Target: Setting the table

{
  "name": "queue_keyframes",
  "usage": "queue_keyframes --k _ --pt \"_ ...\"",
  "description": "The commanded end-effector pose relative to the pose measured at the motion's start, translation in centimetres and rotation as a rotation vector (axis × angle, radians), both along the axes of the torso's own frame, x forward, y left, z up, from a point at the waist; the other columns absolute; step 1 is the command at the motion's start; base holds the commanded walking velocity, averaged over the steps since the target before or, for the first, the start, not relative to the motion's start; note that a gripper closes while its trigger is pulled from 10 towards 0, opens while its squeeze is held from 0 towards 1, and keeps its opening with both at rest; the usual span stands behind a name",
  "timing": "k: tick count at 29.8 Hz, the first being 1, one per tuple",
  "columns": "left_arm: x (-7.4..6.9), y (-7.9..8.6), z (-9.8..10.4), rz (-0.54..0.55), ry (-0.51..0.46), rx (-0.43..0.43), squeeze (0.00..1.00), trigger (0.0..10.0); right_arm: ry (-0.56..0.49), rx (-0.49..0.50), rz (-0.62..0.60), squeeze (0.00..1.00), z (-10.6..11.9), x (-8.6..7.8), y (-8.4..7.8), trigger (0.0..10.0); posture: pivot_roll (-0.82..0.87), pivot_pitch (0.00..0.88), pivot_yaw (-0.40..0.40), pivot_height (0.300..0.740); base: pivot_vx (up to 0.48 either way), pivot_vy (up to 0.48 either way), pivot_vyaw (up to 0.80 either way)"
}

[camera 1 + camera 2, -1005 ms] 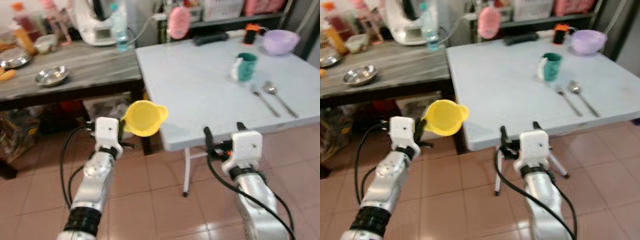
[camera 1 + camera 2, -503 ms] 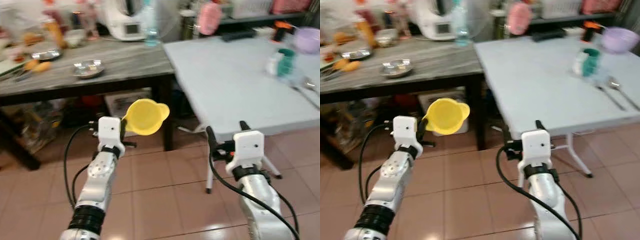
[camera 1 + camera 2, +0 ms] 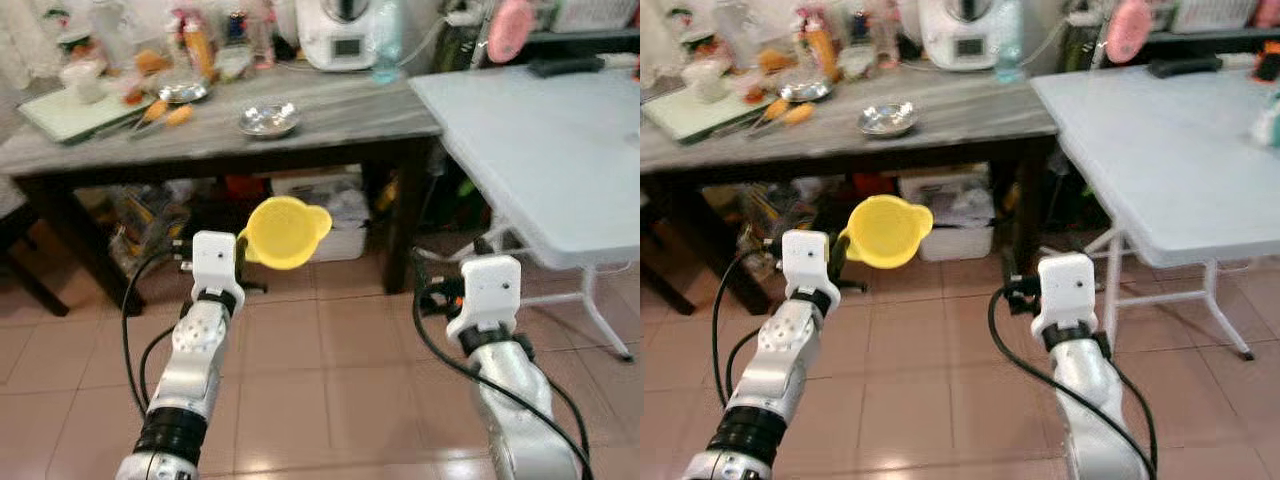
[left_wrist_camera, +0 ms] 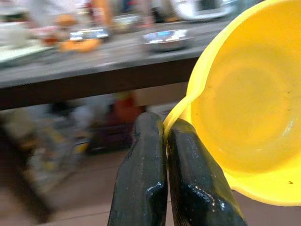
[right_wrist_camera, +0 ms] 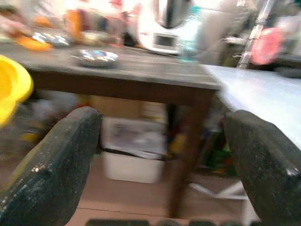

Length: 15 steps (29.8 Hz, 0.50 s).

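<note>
- Left gripper (image 4: 165, 141): fingers pressed together, pinching the rim of the yellow bowl (image 3: 283, 231), which is held tilted above the floor.
- Right gripper (image 5: 164, 155): fingers spread, nothing between them.
- Progress: bowl not yet on the white table (image 3: 540, 150) (well to the robot's right); placement remains.

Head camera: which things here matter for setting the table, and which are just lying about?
For the job:
- yellow bowl, pinched at its rim by the left gripper
- white folding table
- right gripper, open, holding nothing

Lying about:
- steel dish on the dark wooden table
- white appliance
- water bottle
- orange-handled utensils
</note>
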<state>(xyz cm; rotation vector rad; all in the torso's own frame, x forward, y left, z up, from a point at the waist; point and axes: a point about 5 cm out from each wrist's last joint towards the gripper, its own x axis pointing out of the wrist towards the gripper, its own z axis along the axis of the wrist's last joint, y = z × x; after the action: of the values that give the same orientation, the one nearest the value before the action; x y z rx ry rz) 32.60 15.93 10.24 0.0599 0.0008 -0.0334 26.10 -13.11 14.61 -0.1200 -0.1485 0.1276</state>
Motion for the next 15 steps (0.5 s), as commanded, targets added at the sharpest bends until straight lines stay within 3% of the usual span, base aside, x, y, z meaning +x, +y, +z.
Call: queue_keyframes --k 1,3,15 --pt "0.14 -0.38 0.34 -0.016 -0.014 -0.003 0.00 10.0 -0.008 -0.014 -0.026 0.00 0.07 0.05 -0.79 10.0 -0.08 0.015 0.096 0.740 0.000 0.480 0.00" --pt "0.14 -0.46 0.30 -0.015 -0.012 -0.014 0.00 10.0 -0.010 -0.015 -0.031 0.00 0.07 0.06 -0.90 10.0 -0.07 0.015 0.098 0.740 0.000 0.463 0.00" --pt "-0.05 -1.34 0.90 -0.077 -0.049 -0.048 0.00 10.0 -0.013 -0.019 -0.026 0.00 0.02 0.00 -0.86 10.0 -0.07 0.025 0.096 0.740 0.000 0.000 0.00"
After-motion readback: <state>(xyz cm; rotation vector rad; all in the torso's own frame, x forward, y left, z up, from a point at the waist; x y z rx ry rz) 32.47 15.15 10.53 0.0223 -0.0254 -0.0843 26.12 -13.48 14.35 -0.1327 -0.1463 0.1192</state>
